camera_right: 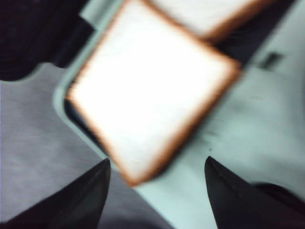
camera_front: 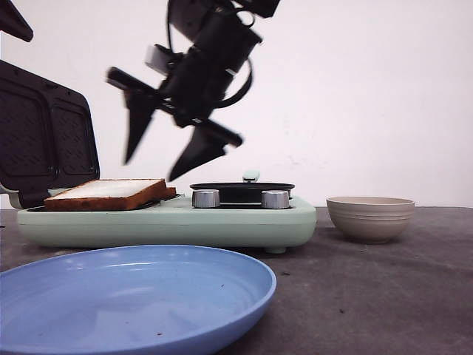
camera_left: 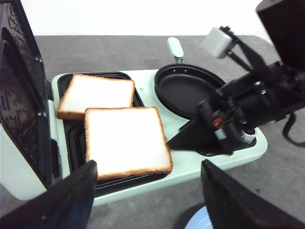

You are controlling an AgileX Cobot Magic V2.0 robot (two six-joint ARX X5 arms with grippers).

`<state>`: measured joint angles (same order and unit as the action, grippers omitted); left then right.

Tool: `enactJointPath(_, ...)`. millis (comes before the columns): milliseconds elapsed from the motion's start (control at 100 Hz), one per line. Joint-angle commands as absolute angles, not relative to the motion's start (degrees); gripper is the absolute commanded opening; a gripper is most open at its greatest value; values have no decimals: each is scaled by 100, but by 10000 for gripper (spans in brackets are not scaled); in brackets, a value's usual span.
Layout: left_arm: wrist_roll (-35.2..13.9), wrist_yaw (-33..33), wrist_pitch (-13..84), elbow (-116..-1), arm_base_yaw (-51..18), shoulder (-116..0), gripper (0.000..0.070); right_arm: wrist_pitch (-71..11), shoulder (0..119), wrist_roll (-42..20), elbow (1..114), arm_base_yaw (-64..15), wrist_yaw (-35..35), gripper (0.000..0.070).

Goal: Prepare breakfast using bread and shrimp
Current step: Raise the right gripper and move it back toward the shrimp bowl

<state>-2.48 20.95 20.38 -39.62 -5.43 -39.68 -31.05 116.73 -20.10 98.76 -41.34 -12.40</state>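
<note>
Lying flat, 2 bread slices [camera_left: 126,140] (pale faces, golden-brown crusts).

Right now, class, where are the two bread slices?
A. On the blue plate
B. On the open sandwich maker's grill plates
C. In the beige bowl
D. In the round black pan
B: both bread slices lie on the sandwich maker's grill side, beside the pan, with its lid raised.

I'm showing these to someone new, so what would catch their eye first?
Probably the two square white bread slices lying on the dark grill plate of the mint-green breakfast maker, lid open. Above it hangs the black right gripper, open. In front sits a big blue plate.
</note>
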Motion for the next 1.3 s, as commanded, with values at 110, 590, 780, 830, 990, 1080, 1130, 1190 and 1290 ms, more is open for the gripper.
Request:
enactJointPath(110, -198, 2097, 1970, -4001, -554, -3986, 358, -3277, 11194, -1286, 10027, -3900, -770, 388)
enactJointPath(590, -200, 2097, 2001, -4001, -554, -3988, 358, -3909, 10165, -628, 10018, -3127, -705, 387)
enactJointPath(780, -200, 2099, 2016, -4001, -554, -3988, 358, -3911, 9885, -510, 10018, -3004, -744, 387)
enactJointPath(830, -198, 2099, 2014, -4001, -554, -3988, 358, -3911, 9815, -486, 10016, -2985, -746, 387)
enactJointPath(990, -198, 2099, 2012, -4001, -554, -3988, 358, -3798, 9574, -370, 9856, -2980, -749, 386)
enactJointPath(1080, -169, 2099, 2005, -4001, -554, -3988, 358, -3553, 9384, -344, 9583, -2980, -755, 386)
enactJointPath(1130, -128, 2097, 2005, -4001, -554, -3988, 358, -3400, 9260, -338, 9371, -2980, -751, 386)
enactJointPath(1190, -82, 2099, 2005, -4001, -554, -3988, 358, -3157, 9050, -276, 9008, -2976, -751, 385)
enactJointPath(1290, -69, 2099, 2008, -4001, -554, -3988, 358, -2797, 8683, -250, 8320, -2974, -746, 376)
